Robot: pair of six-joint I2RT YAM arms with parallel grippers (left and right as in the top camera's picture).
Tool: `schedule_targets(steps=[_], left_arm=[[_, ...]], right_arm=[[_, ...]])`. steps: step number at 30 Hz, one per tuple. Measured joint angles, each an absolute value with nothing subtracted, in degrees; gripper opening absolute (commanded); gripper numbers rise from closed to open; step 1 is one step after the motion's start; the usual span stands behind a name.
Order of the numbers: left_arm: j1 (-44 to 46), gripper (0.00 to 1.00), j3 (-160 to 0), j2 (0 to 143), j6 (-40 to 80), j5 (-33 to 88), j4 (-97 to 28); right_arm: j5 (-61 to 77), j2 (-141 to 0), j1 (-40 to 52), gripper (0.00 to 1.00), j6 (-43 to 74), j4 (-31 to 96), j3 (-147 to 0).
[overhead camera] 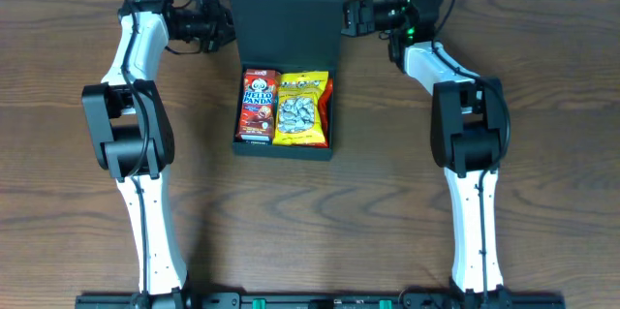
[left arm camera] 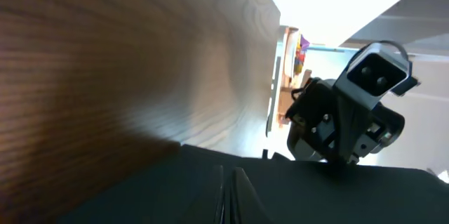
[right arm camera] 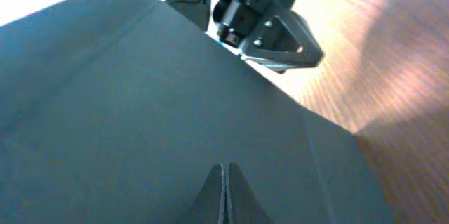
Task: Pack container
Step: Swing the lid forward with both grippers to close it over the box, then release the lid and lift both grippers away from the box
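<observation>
The black container [overhead camera: 284, 151] sits at mid table with its flap lid [overhead camera: 284, 9] raised at the back. Inside lie a red Hello Panda packet [overhead camera: 259, 106] and a yellow snack packet [overhead camera: 302, 108] side by side. My left gripper [overhead camera: 225, 28] is at the lid's left edge and my right gripper [overhead camera: 347, 16] at its right edge. In the left wrist view the shut fingers [left arm camera: 230, 171] rest against the dark lid [left arm camera: 337, 196]. In the right wrist view the shut fingers [right arm camera: 225, 168] also lie against the lid [right arm camera: 105, 112].
The brown wooden table [overhead camera: 542, 231] surrounds the box. Each wrist view shows the other arm's gripper beyond the lid, in the left wrist view [left arm camera: 344, 126] and in the right wrist view [right arm camera: 270, 31]. The table's far edge lies just behind the lid.
</observation>
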State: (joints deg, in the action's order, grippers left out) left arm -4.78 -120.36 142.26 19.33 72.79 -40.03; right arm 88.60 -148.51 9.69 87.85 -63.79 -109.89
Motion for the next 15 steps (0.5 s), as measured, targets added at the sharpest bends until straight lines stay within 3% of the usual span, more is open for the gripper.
schedule_targets(steps=[7, 15], left_arm=[[-4.78, 0.06, -120.36, 142.26, 13.74, 73.10, -49.36], [-4.82, 0.06, -120.36, 142.21, 8.54, 71.13, -54.22]], right_arm=[[88.60, -148.51, 12.40, 0.01, 98.89, -71.72, -109.89], [88.60, -148.51, 14.02, 0.02, 101.91, -71.90, -109.89]])
